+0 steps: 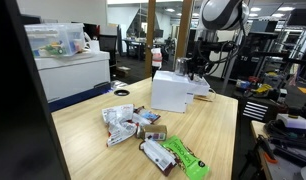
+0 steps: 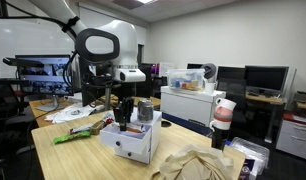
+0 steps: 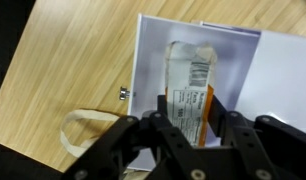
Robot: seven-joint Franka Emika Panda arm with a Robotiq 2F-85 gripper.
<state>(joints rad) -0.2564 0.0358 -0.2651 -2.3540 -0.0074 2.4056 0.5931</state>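
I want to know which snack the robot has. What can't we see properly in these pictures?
- Wrist view: the print on the packet is blurred and unreadable, and the gripper covers its lower end.
- Wrist view: the white box is cut off by the right edge, and the packet hides part of its inside.
- In an exterior view, the loose packets are too small to name.

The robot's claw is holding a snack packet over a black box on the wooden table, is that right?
Not quite. The box is white, not black, as the wrist view shows. The rest stands: the claw holds a snack packet over it, on the wooden table.
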